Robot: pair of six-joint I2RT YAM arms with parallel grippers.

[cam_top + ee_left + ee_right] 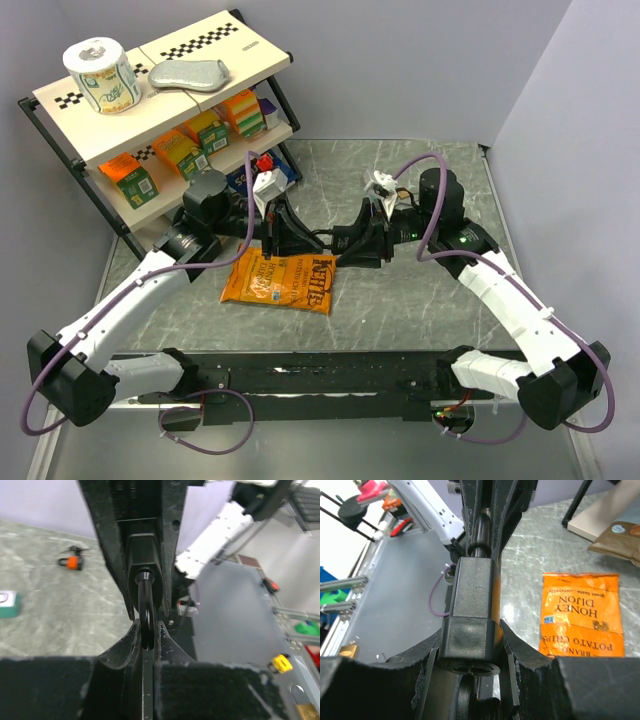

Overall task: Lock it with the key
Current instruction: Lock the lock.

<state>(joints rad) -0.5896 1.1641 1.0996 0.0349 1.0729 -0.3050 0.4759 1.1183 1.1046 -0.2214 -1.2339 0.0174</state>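
A black padlock (472, 605) hangs in mid-air between my two arms, above the table's middle (318, 238). My right gripper (470, 647) is shut on its square body, one finger pressed on each side. The keyway face points at the right wrist camera. Just below it sits a dark rounded piece (466, 695); I cannot tell whether it is the key. My left gripper (146, 630) is shut on the lock's black shackle loop (145, 602), opposite the right gripper (345, 242).
An orange bag of potato chips (280, 282) lies flat under the grippers. A small orange padlock (74, 562) sits far off on the marble table. A two-tier shelf (170, 110) with boxes, a paper roll (100, 75) and a grey pouch stands at the back left.
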